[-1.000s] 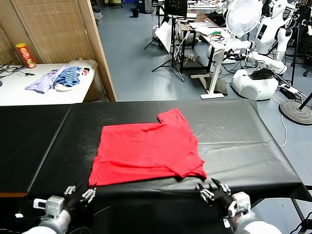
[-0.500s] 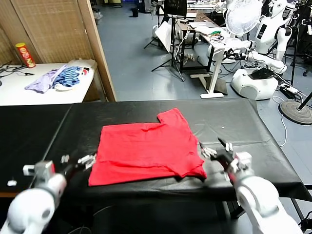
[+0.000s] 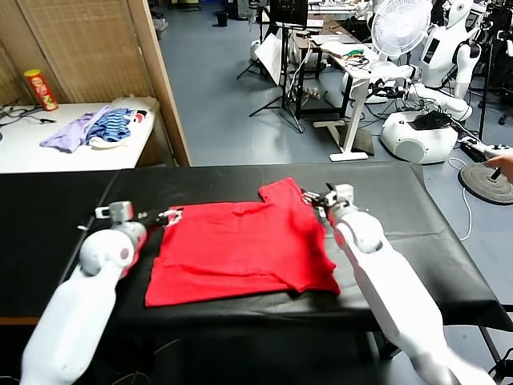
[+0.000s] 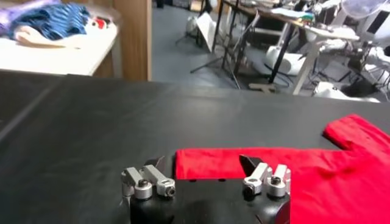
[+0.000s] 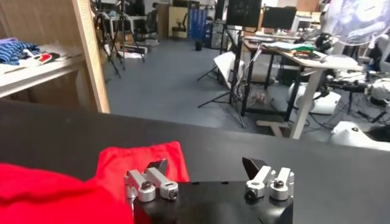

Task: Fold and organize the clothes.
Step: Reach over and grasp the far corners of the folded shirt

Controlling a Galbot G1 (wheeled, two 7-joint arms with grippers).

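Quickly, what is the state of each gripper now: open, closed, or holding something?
Left gripper: open, holding nothing, at the far left corner of the red T-shirt.
Right gripper: open, holding nothing, beside the shirt's far sleeve.

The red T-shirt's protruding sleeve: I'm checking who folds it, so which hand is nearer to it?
Right. The right hand hangs open just beside the sleeve of the red T-shirt; the left hand, also open, is at the shirt's opposite far corner.
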